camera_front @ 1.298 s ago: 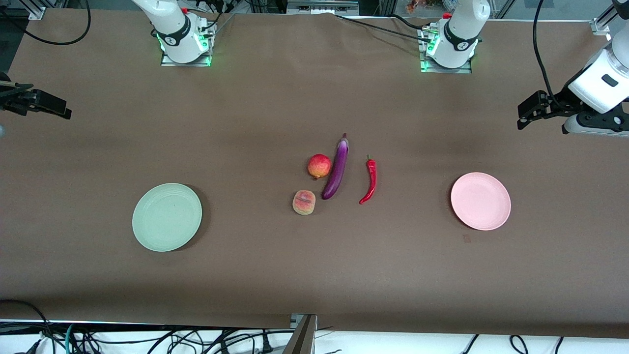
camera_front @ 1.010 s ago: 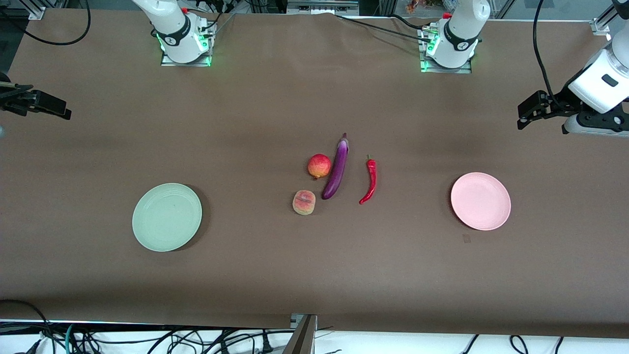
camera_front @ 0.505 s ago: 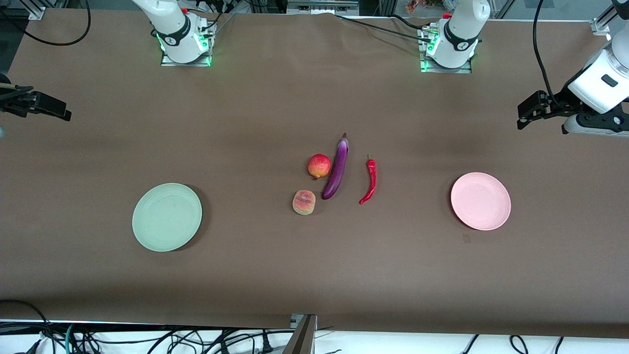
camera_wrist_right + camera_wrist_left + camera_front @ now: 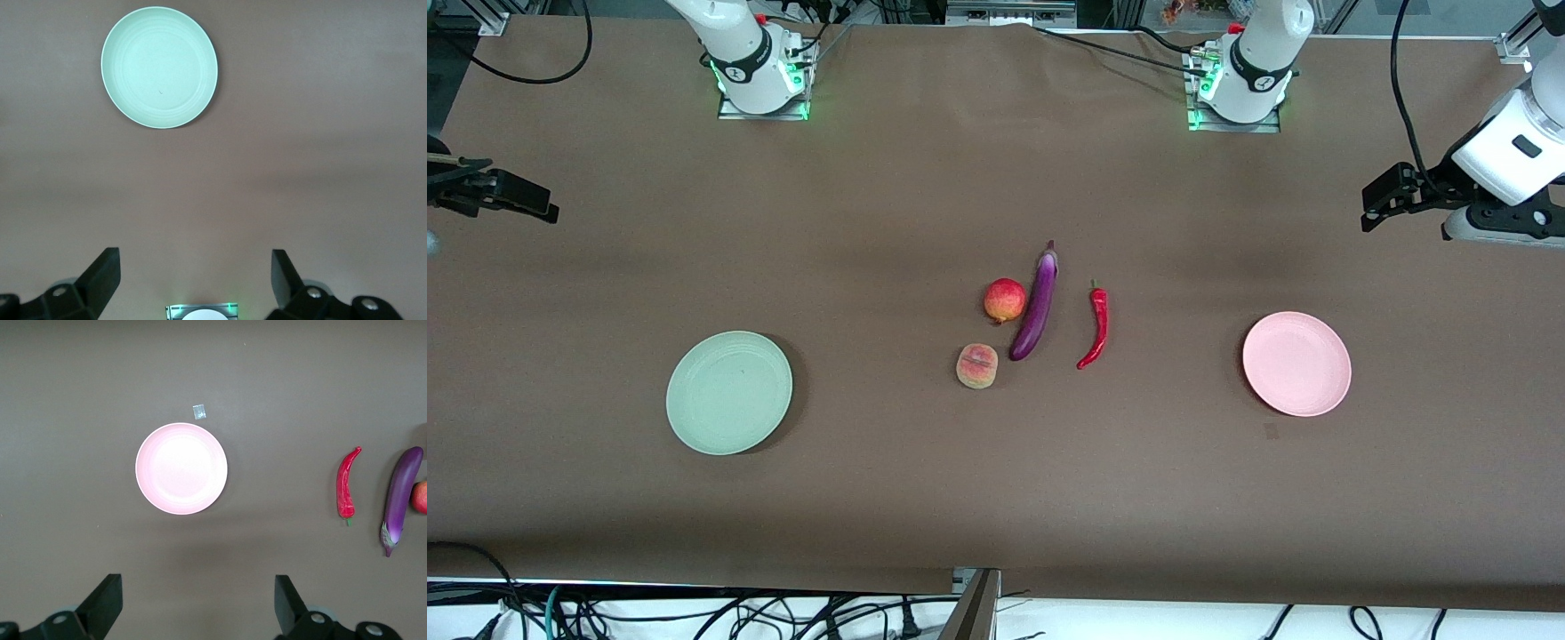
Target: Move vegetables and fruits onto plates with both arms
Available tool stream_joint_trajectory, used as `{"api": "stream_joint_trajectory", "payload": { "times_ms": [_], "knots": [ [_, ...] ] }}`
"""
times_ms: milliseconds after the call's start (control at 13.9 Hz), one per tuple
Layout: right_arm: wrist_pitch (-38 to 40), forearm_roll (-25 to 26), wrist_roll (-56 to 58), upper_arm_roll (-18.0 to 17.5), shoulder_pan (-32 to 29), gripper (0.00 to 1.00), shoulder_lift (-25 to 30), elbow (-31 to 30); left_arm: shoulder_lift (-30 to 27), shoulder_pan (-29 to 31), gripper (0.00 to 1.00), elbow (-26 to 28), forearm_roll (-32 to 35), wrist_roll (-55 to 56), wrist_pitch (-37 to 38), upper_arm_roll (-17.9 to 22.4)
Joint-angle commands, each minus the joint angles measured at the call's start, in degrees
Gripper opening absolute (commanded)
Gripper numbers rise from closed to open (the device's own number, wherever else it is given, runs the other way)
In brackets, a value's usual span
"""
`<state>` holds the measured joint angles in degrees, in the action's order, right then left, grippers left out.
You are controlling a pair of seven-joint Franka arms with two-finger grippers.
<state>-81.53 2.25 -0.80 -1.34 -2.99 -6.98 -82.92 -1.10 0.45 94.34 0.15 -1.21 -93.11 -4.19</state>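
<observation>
Nothing is on a plate yet: the apple (image 4: 1005, 300), peach (image 4: 976, 366), eggplant (image 4: 1036, 305) and chili (image 4: 1096, 326) lie together in the middle of the table (image 4: 925, 498), between the green plate (image 4: 729, 392) and the pink plate (image 4: 1296, 363). The left gripper (image 4: 1383, 200) hangs high over its end of the table and the right gripper (image 4: 503, 196) over the other end, both with fingers spread wide and empty. I think each arm should take the item closest to its own plate, the left the chili, the right a fruit, coming straight down so the neighbours are not pushed
</observation>
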Motion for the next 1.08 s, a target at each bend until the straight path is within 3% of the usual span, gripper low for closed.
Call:
{"api": "stream_joint_trajectory", "payload": {
  "times_ms": [0, 361, 505, 721, 1010],
  "knots": [
    [0.05, 0.92, -0.35, 0.11, 1.41, 1.00, -2.42, 1.18, 0.93, 0.52, 1.00, -2.05, 1.17, -0.81, 1.70, -0.65],
    [-0.12, 0.30, 0.53, 0.11, 1.41, 1.00, -5.23, 1.36, 1.19, 0.43, 1.00, -1.62, 1.17, -0.64, 1.88, -0.74],
    [-0.30, 0.22, 0.53, 0.02, 1.59, 1.00, -5.85, 1.27, 5.39, 0.26, 1.00, -1.87, 1.17, -0.46, 6.94, -1.87],
    [-0.47, -0.31, -0.43, 0.02, 2.72, 1.00, -6.29, 1.27, 12.32, 0.26, 1.00, -1.35, 1.08, -0.29, 7.95, -3.71],
    [-3.01, -3.82, -6.12, 0.02, 6.41, 1.00, -9.36, 1.27, 20.77, -0.53, 1.00, -1.00, 0.99, 6.89, -1.52, -9.51]
  ]
}}
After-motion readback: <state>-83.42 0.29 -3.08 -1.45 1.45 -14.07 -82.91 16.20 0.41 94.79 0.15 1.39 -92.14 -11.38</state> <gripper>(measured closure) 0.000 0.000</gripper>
